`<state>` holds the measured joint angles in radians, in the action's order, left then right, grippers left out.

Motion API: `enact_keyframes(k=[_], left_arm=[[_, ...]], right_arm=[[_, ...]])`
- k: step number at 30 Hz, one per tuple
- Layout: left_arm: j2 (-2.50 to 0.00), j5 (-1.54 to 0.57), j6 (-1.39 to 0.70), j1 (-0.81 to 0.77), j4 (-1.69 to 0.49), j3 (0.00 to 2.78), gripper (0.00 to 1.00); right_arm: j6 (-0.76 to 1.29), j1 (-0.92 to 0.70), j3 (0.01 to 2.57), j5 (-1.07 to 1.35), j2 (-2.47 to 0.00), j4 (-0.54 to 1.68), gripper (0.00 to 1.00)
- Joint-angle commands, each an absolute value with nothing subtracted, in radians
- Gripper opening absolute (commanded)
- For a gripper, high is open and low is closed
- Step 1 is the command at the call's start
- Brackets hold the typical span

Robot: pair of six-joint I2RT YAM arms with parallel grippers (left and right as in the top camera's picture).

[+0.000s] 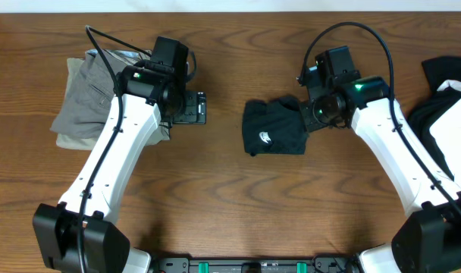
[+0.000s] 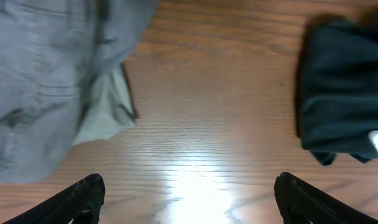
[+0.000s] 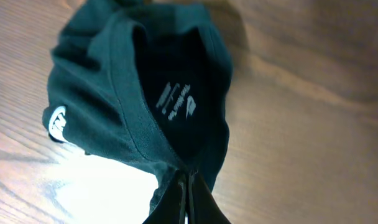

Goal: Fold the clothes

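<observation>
Right, the black T-shirt (image 1: 276, 127) sits mid-worktop as a crumpled bundle, so the sleeves and hem can't be made out. Its long axis runs left to right. The small white logo (image 1: 264, 138) shows at the near-left corner, and the collar (image 3: 124, 93) gapes open towards the right. Inside the neck there's a label (image 3: 176, 99), its print too blurred to read.

The right pincer (image 3: 186, 198) is clenched, fingers pressed together on the shirt's fabric just below the collar. From overhead the wrist hides those fingertips.

The left pincer (image 2: 189, 202) hangs released over bare worktop (image 1: 230, 197), only its two dark tips poking into the wrist view, well apart.

On the far left, grey trousers (image 1: 86, 95) lie stacked on a khaki piece (image 1: 70, 140), the left arm covering their right edge. On the far right, a black and white pile (image 1: 450, 98) is cut off by the frame.
</observation>
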<state>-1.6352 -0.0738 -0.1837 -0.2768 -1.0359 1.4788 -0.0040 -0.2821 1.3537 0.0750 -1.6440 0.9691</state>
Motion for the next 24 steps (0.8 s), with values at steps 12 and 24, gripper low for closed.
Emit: enact_keyframes(k=[12, 24], left_arm=[[-1.646, -0.228, -0.172, -0.331, -0.993, 1.475, 0.89], [-1.690, -0.227, -0.173, -0.382, -0.933, 1.475, 0.89]], right_arm=[[0.197, -0.266, 1.348, -0.115, -1.661, 1.043, 0.20], [0.093, -0.268, 1.346, 0.291, -1.802, 0.749, 0.29]])
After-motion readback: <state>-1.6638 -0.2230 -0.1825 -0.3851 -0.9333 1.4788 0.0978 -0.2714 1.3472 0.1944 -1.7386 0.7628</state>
